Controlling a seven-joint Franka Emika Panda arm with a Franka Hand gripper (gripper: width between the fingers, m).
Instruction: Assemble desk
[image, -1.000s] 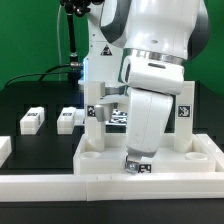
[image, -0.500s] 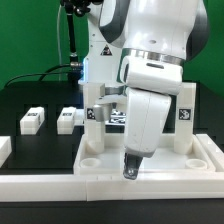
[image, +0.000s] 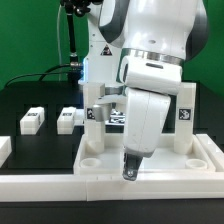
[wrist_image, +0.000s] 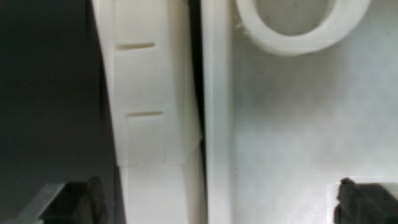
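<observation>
The white desk top (image: 170, 158) lies flat at the front of the black table, its rim up. Two white tagged legs stand upright at its back corners, one on the exterior view's left (image: 94, 112) and one on the right (image: 185, 112). Two more legs (image: 32, 121) (image: 68, 119) lie loose on the table to the left. My gripper (image: 130, 170) points down at the top's front edge, open and holding nothing. In the wrist view the gripper (wrist_image: 217, 203) has its dark fingertips (wrist_image: 71, 205) far apart, over the top's flat surface (wrist_image: 285, 130) and a round corner socket (wrist_image: 294, 25).
A long low white border rail (image: 110, 190) runs along the front, right against the desk top; in the wrist view the rail (wrist_image: 151, 120) lies beside the top's edge. Another white rail piece (image: 4, 148) sits at the far left. The arm's bulky body hides the top's middle.
The jaws have opened wide from nearly shut. A small tag seen by the fingertips a second ago is no longer in sight. The arm itself has hardly moved.
</observation>
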